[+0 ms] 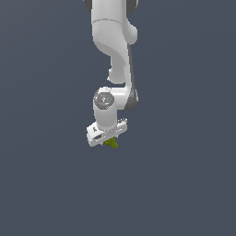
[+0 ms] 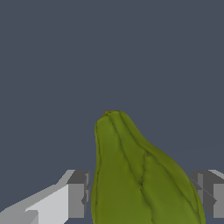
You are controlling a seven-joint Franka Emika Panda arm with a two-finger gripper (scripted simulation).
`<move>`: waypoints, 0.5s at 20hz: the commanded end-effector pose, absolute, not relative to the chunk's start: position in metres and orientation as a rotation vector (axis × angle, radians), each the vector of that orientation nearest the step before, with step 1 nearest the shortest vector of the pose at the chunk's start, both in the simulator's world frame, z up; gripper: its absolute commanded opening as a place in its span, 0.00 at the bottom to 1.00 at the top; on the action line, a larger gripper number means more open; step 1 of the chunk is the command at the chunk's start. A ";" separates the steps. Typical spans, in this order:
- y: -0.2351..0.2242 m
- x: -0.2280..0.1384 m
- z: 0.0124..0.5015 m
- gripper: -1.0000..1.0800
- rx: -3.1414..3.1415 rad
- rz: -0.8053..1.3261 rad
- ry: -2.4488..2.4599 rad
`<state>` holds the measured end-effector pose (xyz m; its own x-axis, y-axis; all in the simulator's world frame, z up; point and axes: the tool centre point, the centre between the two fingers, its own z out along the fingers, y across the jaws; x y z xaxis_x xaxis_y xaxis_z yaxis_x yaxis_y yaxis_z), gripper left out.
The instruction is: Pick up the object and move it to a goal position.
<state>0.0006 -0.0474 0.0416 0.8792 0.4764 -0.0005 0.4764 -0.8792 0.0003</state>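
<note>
Exterior view: white arm hangs downward; gripper holds the olive-green object, which pokes out beneath it. Wrist view: object sits between both fingers, ridged, narrower end outward.

olive-green object, white end effector, grey fingers
</note>
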 end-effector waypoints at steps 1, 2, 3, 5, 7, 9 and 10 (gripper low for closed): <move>-0.047 0.001 0.041 0.00 3.045 0.000 0.773; -0.047 0.001 0.041 0.00 3.045 0.000 0.773; -0.047 0.001 0.041 0.00 3.045 0.000 0.773; -0.047 0.001 0.041 0.00 3.045 0.000 0.773; -0.047 0.001 0.042 0.00 3.045 0.000 0.772; -0.047 0.001 0.043 0.00 3.045 0.000 0.772; -0.046 0.001 0.044 0.00 3.045 0.000 0.772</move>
<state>0.0000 -0.0466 0.0419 0.8793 0.4762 -0.0020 0.4762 -0.8793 -0.0005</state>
